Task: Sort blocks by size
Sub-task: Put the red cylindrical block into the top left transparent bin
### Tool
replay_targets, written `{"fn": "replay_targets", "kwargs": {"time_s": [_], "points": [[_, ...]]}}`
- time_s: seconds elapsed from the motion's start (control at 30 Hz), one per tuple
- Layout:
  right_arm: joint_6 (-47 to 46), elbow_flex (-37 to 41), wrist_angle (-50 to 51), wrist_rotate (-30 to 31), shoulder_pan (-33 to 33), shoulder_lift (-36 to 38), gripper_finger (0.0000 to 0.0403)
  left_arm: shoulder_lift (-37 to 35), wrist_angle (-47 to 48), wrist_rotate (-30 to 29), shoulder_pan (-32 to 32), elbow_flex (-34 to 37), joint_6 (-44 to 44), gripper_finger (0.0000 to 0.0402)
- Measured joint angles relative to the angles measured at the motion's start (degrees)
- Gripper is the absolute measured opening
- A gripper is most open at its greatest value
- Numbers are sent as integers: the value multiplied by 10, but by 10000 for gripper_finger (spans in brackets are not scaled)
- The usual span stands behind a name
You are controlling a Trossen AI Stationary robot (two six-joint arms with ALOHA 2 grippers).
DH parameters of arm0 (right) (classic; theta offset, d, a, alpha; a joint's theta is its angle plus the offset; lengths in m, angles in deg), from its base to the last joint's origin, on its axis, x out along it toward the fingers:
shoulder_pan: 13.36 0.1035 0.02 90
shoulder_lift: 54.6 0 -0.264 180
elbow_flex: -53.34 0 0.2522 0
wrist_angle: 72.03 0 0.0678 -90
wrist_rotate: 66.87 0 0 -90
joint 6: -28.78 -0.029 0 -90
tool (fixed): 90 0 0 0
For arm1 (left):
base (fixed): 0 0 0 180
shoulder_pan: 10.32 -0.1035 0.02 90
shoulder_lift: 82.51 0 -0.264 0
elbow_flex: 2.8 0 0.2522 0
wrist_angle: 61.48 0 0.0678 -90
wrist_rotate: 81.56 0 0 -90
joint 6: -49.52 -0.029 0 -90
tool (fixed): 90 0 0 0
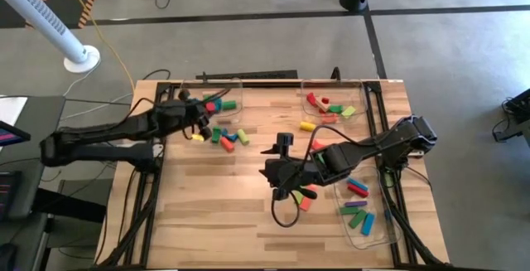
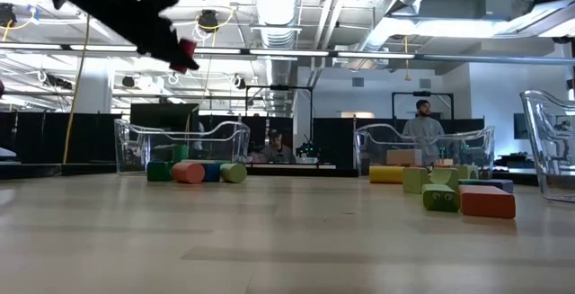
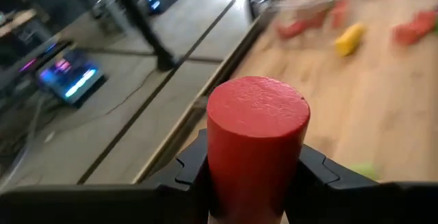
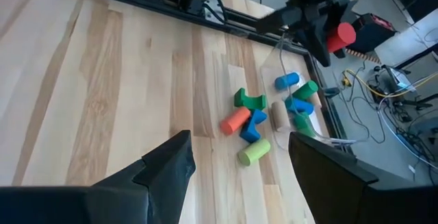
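The left tool (image 1: 207,113) hangs above the worktop (image 1: 207,213) at upper left of the high view, clamped on a red cylinder (image 3: 256,145) — the left wrist view shows the piece upright between the two dark fingers (image 3: 318,172), and the low view shows it lifted well clear of the wood. Just below it in the high view lies a loose cluster of blocks (image 1: 225,135): blue, green, orange and yellow pieces not yet sorted. The clear tray at upper left (image 1: 236,84) seems to hold about five pieces, though the arm hides part of it. The tray at upper right (image 1: 364,89) has red, green and yellowish pieces, with a yellow cylinder (image 1: 307,126) just outside it. The tray at lower right (image 1: 389,234) holds several bars — blue, red, purple, green. The right tool (image 1: 283,190) sits near the middle of the worktop with its jaws wide and empty, a few blocks beside it. Judged from this, sorting is partly done; the loose pieces remain.
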Motion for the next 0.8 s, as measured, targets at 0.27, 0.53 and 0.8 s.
{"fn": "replay_targets", "kwargs": {"time_s": [0.27, 0.53, 0.8], "points": [[0, 0, 0, 0, -3, 0, 274, 37, 22, 56, -103, 1, -3, 121], [0, 0, 0, 0, -3, 0, 274, 82, 5, 68, -160, 1, -26, 121], [0, 0, 0, 0, -3, 0, 274, 148, -30, 97, -222, 1, -28, 121]]}}
